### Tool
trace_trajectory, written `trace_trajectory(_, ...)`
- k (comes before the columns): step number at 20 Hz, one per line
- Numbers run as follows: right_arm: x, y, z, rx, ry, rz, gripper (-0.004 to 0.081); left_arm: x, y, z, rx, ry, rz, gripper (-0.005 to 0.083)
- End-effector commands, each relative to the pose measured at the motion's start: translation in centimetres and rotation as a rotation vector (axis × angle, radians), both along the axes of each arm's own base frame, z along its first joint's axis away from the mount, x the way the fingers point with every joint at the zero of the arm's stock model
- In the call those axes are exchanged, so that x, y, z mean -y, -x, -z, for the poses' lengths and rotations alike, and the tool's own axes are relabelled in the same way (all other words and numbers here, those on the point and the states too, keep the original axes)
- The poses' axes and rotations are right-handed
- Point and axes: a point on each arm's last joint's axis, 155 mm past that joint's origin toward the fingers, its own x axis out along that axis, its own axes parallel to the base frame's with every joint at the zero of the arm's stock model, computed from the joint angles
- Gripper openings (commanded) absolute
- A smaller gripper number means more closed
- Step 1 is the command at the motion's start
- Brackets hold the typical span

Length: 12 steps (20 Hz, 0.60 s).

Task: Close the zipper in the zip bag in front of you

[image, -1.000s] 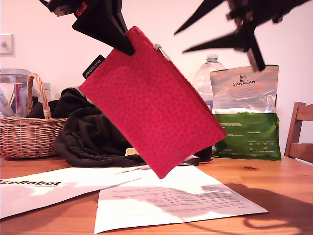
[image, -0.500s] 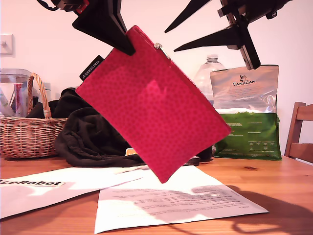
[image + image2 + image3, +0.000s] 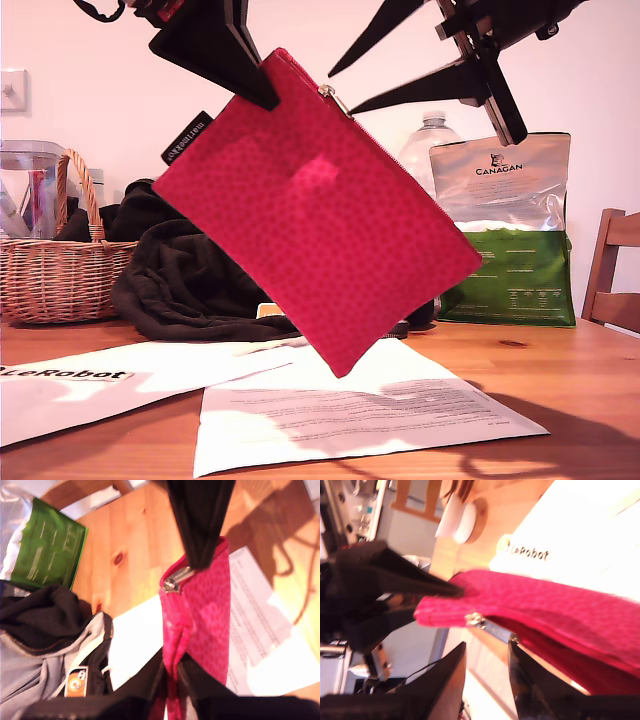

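My first end effector (image 3: 262, 92) clamps the zip bag (image 3: 320, 210) aloft, tilted above the table (image 3: 580, 380). My second end effector (image 3: 340, 88), open, should straddle the silver pull tab (image 3: 327, 94) squarely before closing.
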Motion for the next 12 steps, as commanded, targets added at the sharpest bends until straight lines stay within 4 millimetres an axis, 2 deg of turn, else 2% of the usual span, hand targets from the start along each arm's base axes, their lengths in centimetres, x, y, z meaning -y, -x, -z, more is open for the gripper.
trace_trajectory(1, -0.8, 0.2, -0.1, 0.103, 0.023, -0.068, 0.0230, 0.5, -0.2, -0.2, -0.003, 0.018, 0.007, -0.0021)
trace_trajectory(5, -1.5, 2.0, -1.2, 0.392, 0.132, -0.227, 0.0230, 0.2, -0.5, 0.0, 0.009, 0.002, -0.011, -0.0021)
trace_trajectory(7, -0.8, 2.1, -1.5, 0.573, 0.271, -0.253, 0.0230, -0.1, -0.8, 0.1, 0.017, -0.010, -0.024, -0.0021)
trace_trajectory(10, 1.4, 1.2, -1.2, 0.801, 0.544, -0.258, 0.0229, -0.1, -0.8, 0.1, 0.018, -0.011, -0.025, -0.0021)
trace_trajectory(12, 1.3, 1.5, -1.0, 0.934, 0.657, -0.329, 0.0229, -0.1, -0.9, 0.1, 0.019, -0.011, -0.025, -0.0021)
